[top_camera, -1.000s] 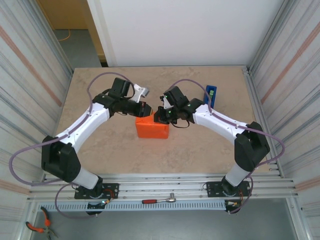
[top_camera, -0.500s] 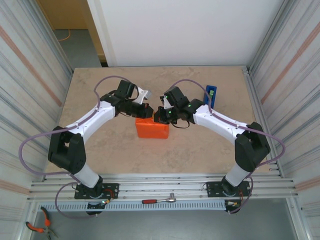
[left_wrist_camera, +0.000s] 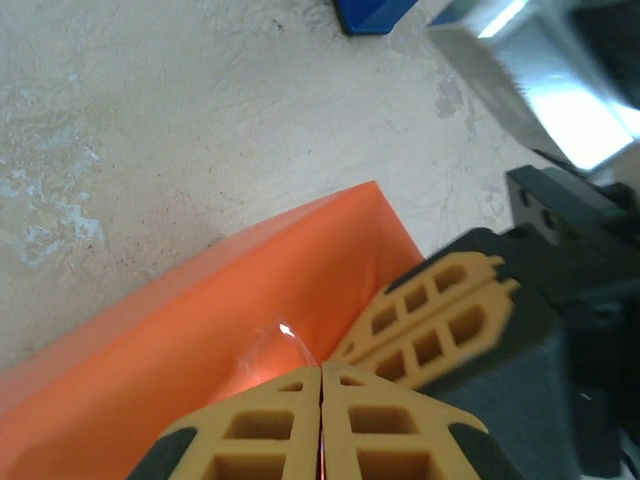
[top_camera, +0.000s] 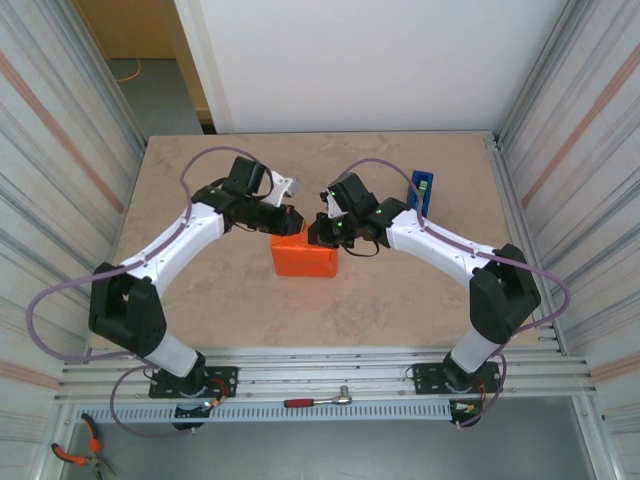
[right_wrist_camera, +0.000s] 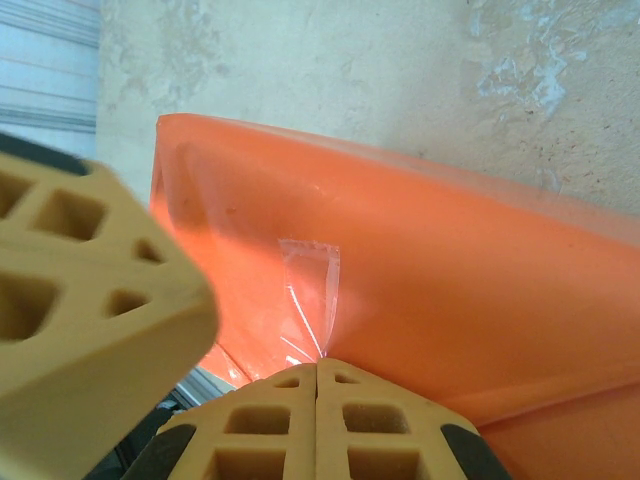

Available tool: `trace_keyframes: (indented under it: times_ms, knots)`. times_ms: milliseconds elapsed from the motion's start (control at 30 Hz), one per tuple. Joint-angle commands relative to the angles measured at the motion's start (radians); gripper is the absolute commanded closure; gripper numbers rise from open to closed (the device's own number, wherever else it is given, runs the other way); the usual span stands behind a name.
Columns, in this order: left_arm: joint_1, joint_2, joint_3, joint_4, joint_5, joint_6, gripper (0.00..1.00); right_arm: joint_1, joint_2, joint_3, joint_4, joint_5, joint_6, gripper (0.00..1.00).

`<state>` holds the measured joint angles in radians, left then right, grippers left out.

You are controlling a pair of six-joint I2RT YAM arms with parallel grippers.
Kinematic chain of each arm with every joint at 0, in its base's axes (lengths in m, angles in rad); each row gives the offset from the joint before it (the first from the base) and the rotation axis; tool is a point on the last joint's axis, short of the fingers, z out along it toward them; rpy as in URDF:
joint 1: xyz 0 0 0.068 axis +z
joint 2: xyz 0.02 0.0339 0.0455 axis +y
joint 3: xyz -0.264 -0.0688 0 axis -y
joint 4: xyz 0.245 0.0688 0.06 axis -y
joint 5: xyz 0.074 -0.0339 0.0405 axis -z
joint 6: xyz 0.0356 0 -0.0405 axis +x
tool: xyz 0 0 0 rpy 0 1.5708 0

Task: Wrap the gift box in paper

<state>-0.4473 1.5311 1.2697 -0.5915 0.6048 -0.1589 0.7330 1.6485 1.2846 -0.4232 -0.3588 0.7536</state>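
The orange paper (top_camera: 303, 255) is folded round a tall block at the table's middle; the gift box is hidden inside it. My left gripper (top_camera: 292, 221) is shut, its tips down on the parcel's far top edge. My right gripper (top_camera: 318, 233) is also shut, tips on the same edge just to the right. In the left wrist view the closed left gripper (left_wrist_camera: 321, 372) rests on the paper (left_wrist_camera: 200, 330) beside the right gripper's fingers (left_wrist_camera: 440, 310). From the right wrist, the right gripper (right_wrist_camera: 317, 368) touches a clear tape strip (right_wrist_camera: 310, 290) stuck on the paper (right_wrist_camera: 480, 290).
A blue tape dispenser (top_camera: 421, 190) stands at the back right, beyond the right arm. Ribbed metal walls close in both sides of the table (top_camera: 220, 290). A ratchet (top_camera: 320, 401) and pliers (top_camera: 75, 455) lie below the front rail.
The left arm's elbow and shoulder have swung about while its gripper stayed nearly still at the parcel's far edge. The right arm has stayed put.
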Motion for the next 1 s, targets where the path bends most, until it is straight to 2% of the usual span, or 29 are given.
trace_keyframes:
  times_ms: [0, 600, 733, 833, 967]
  knots:
    - [0.001, -0.065, -0.039, -0.039, -0.005, 0.034, 0.9, 0.014, 0.056, -0.064, -0.118, 0.05, -0.017, 1.0]
    - [0.0, -0.101, -0.182, -0.018, -0.037, 0.052, 0.91, 0.014, 0.052, -0.013, -0.144, 0.039, -0.022, 1.0]
    - [-0.001, -0.094, -0.184, -0.018, -0.042, 0.055, 0.92, 0.014, 0.048, 0.023, -0.149, 0.023, -0.023, 0.92]
    - [-0.001, -0.091, -0.188, -0.018, -0.042, 0.055, 0.97, 0.014, 0.044, 0.052, -0.161, 0.017, -0.033, 0.86]
    - [-0.001, -0.091, -0.194, -0.014, -0.04, 0.052, 0.98, 0.014, 0.043, 0.076, -0.177, 0.015, -0.048, 0.83]
